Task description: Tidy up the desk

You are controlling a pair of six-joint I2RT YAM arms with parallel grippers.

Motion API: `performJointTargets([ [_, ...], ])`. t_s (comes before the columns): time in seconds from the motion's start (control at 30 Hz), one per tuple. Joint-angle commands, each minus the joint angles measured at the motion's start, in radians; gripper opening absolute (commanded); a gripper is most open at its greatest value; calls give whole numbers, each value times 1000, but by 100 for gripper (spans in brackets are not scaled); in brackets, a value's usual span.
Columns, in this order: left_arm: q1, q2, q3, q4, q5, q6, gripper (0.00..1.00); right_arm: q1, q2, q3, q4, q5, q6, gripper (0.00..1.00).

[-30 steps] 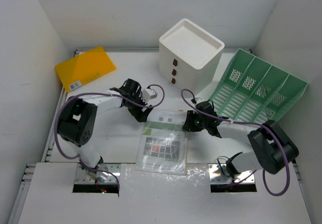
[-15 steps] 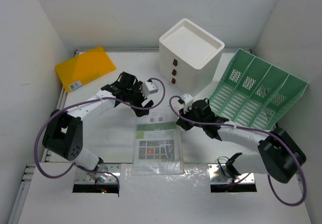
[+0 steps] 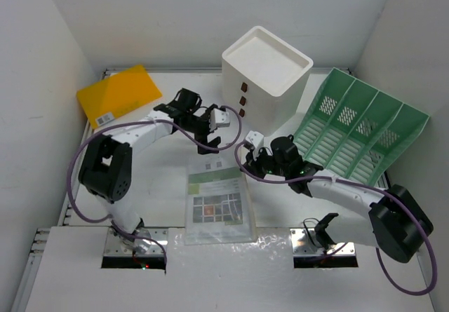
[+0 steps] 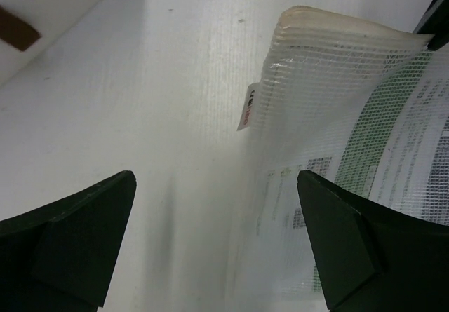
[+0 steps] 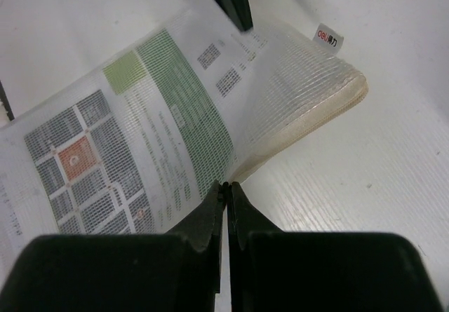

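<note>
A clear mesh document pouch (image 3: 217, 200) with a green printed sheet inside lies on the white desk (image 3: 161, 186). My right gripper (image 3: 254, 163) is shut on the pouch's right edge near its far corner, and that corner is lifted off the desk. The right wrist view shows the jaws (image 5: 226, 184) pinched on the curled edge of the pouch (image 5: 175, 123). My left gripper (image 3: 205, 138) is open and empty just beyond the pouch's far edge. In the left wrist view it (image 4: 215, 186) hovers over the desk with the raised pouch corner (image 4: 337, 102) ahead to the right.
A white three-drawer box (image 3: 266, 73) stands at the back centre. A green slotted file rack (image 3: 358, 126) lies at the back right. A yellow folder (image 3: 119, 95) lies at the back left. Grey rails (image 3: 74, 186) edge the desk.
The pouch has been dragged left and turned straighter, with its far right corner lifted. My right gripper moved left with it. My left gripper moved right and farther back.
</note>
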Motion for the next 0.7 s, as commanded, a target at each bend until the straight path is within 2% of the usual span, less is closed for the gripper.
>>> performJointTargets([
  [0.0, -24, 54, 42, -2, 132, 104, 100, 8, -26, -11, 120, -62, -29, 0],
  [0.17, -24, 148, 117, -158, 282, 249, 100, 11, -26, -22, 136, -71, -42, 0],
  [0.3, -34, 200, 137, -232, 324, 308, 99, 13, -26, -29, 156, -77, -42, 0],
  [0.33, -36, 208, 137, -249, 333, 323, 96, 11, -28, -34, 160, -79, -45, 0],
  [0.4, -45, 237, 156, -319, 355, 384, 83, 11, -26, -39, 171, -82, -45, 0],
  [0.43, -50, 251, 168, -359, 359, 412, 65, 11, -26, -40, 174, -83, -45, 0],
  [0.5, -56, 297, 217, -485, 379, 502, 50, 11, -24, -49, 185, -82, -42, 0],
  [0.53, -56, 310, 239, -545, 388, 547, 31, 11, -23, -51, 188, -82, -39, 0],
  [0.57, -54, 326, 255, -644, 407, 617, 15, 11, -20, -52, 192, -82, -37, 0],
  [0.6, -53, 344, 283, -677, 416, 638, 0, 11, -20, -57, 194, -80, -32, 0],
  [0.67, -51, 346, 295, -752, 438, 705, 0, 11, -20, -60, 188, -68, -28, 0],
])
